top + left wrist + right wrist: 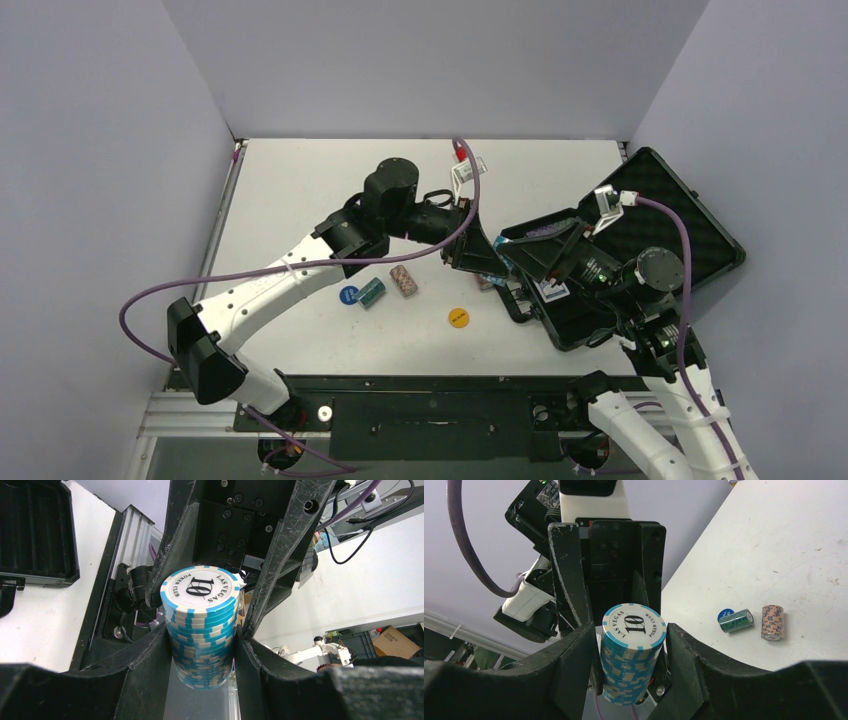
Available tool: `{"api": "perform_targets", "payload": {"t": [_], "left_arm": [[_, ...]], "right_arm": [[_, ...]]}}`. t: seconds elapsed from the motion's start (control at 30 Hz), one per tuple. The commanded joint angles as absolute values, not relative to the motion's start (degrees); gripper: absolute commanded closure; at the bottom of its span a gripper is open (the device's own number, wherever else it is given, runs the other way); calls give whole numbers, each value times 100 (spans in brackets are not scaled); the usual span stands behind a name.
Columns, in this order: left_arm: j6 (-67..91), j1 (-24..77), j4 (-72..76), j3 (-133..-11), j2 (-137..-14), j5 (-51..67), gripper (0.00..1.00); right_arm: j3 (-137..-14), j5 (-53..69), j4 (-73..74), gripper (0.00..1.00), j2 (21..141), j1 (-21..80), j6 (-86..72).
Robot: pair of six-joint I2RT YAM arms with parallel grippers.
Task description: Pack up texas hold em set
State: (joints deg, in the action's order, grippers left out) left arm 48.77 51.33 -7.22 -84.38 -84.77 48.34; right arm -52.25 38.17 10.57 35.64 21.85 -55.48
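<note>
Inventory, left to right, top view.

1. Blue disc (348,295), flat and round: loose on the white table (300,190), not packed.
2. Green chip stack (372,292), short, lying on its side: touching or just beside the blue disc, not packed.
3. Pink-and-white chip stack (403,281), also on its side: just beside item 2, not packed.
4. Yellow disc (459,317), flat: alone on the table, nearer the arm bases, not packed.
5. Left gripper (472,258): clenched on the pale-blue-and-white chip stack (202,625) (face marked "10"), which is held above the table just beside the case.
6. Right gripper (515,262): its fingers are set close on either side of the same stack. Whether they press on it cannot be told. A handover is judged to be in progress.
7. Black case (690,215), rectangular and foam-lined: open at the right of the table. Its tray is largely hidden by the right arm, so its contents cannot be listed.

Status: judged early to middling. At least four pieces and the held stack are to be stowed, and the lid is not yet shut.
</note>
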Motion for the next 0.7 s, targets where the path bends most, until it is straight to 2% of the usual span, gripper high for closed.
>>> {"api": "perform_targets", "payload": {"t": [0.0, 0.1, 0.2, 0.23, 0.27, 0.33, 0.47, 0.5, 0.57, 0.67], "left_arm": [[4740, 5169, -480, -8918, -8483, 4884, 100], [4693, 5170, -545, -8914, -8471, 4848, 100], [4651, 5168, -649, -8912, -8444, 4793, 100], [4612, 5168, -685, -8910, -8432, 4727, 100], [4578, 5164, -778, -8911, -8414, 4679, 95], [4472, 5160, -940, -8908, -8369, 4519, 87], [4348, 5151, -1138, -8851, -8291, 4298, 64], [4319, 5151, -1167, -8827, -8281, 4236, 55], [4266, 5144, -1242, -8792, -8240, 4144, 45], [4220, 5125, -1304, -8728, -8175, 4052, 36]], "right_arm": [[-5432, 3705, 1155, 49, 3554, 2298, -5320], [-5432, 3626, 1217, 55, 3512, 2325, -5289], [-5435, 3630, 1226, 82, 3515, 2350, -5282], [-5438, 3625, 1245, 96, 3522, 2358, -5282], [-5451, 3607, 1264, 99, 3519, 2361, -5280], [-5469, 3544, 1316, 100, 3494, 2370, -5251], [-5528, 3367, 1451, 100, 3395, 2373, -5168], [-5542, 3311, 1503, 100, 3369, 2373, -5139], [-5586, 3219, 1569, 100, 3353, 2373, -5107], [-5653, 3094, 1614, 100, 3348, 2373, -5098]]}}
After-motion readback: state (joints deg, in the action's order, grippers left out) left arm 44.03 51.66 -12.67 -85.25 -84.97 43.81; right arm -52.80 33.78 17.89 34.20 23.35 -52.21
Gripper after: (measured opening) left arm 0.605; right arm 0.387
